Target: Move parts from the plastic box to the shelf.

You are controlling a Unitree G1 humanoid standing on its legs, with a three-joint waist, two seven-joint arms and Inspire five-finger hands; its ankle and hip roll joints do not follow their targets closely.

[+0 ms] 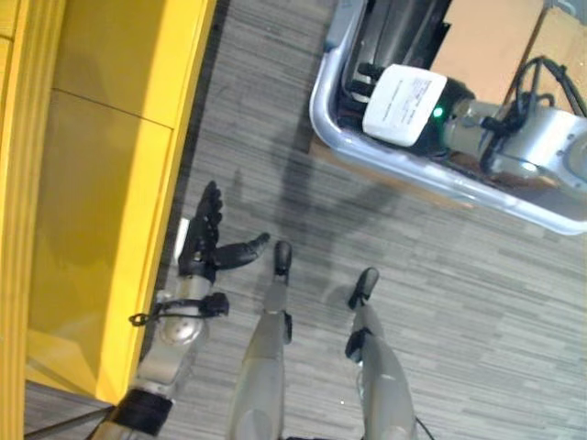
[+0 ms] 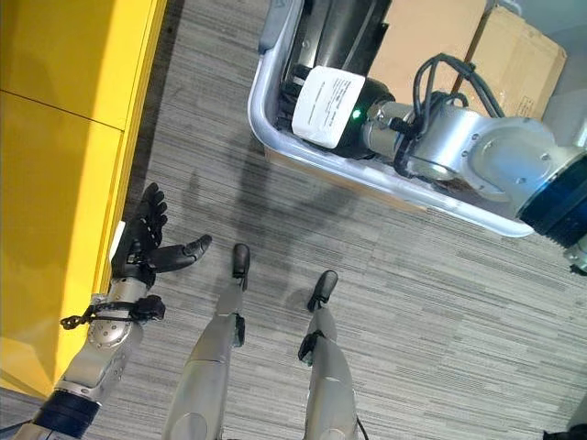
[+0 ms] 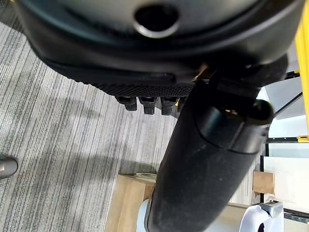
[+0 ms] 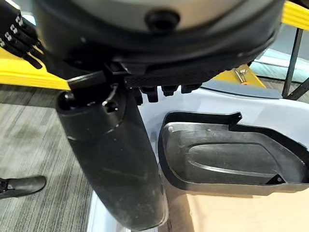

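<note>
Grey striped carpet floor (image 1: 440,302) runs under everything. Along the robot's left stands the tall yellow shelf unit (image 1: 101,183), the target for the parts. Ahead and to the right sits the pale translucent plastic box (image 2: 367,179), resting on brown cardboard cartons (image 2: 431,46), probably to raise it within reach. Inside it lies a black moulded plastic part (image 4: 231,159), a shallow shell with a raised rim, against the box wall.

The right hand (image 2: 332,105) is down in the box over that part, likely going for it. Its fingers (image 4: 161,90) show as short tips above a part; they grip nothing.

The left hand (image 1: 206,243) hangs beside the shelf edge, fingers straight and spread, thumb out, holding nothing, waiting.
</note>
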